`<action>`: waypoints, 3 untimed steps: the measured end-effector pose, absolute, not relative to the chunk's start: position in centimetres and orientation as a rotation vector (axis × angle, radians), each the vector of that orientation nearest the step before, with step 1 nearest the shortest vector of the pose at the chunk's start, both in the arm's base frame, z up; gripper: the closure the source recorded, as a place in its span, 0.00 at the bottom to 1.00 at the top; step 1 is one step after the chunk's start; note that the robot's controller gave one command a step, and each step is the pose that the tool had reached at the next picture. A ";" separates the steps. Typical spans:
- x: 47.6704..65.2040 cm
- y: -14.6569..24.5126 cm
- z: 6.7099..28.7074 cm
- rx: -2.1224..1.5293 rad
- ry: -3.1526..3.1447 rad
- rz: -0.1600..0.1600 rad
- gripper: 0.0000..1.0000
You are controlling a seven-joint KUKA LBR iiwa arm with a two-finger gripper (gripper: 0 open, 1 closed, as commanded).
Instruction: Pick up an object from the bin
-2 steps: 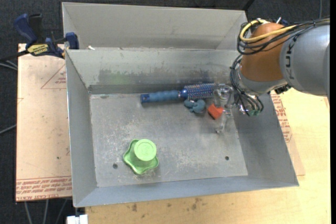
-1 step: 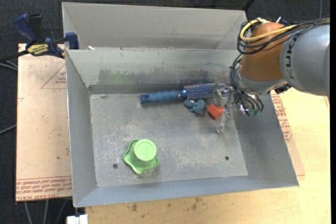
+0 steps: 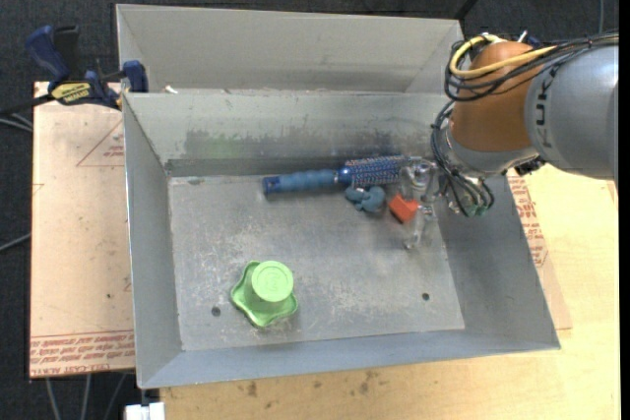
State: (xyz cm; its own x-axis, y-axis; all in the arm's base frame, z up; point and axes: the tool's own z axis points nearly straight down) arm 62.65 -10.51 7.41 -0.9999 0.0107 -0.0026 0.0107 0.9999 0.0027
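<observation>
My gripper hangs low over the bin floor at the right, near the back wall. A small orange-red block lies right beside it on its left, touching or nearly touching it. Just left of that block sits a small grey-blue lump. A blue hairbrush lies along the back wall, its bristled head pointing towards the gripper and its handle running left.
A green round cup-like thing on a green leafy base stands at the front left of the bin floor, far from the gripper. The arm with its orange cover and cables comes in over the right rim.
</observation>
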 end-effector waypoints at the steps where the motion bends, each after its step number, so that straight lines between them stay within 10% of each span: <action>1: 62.7 -10.5 7.4 0.016 3.140 0.005 0.00; 2: 63.0 -10.5 7.8 0.016 3.128 0.003 1.00; 3: 63.1 -10.5 8.7 0.015 3.136 0.001 1.00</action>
State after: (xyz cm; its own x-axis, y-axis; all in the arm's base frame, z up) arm 63.13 -10.45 8.68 -0.9999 0.0098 -0.0052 0.0098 1.0000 0.0005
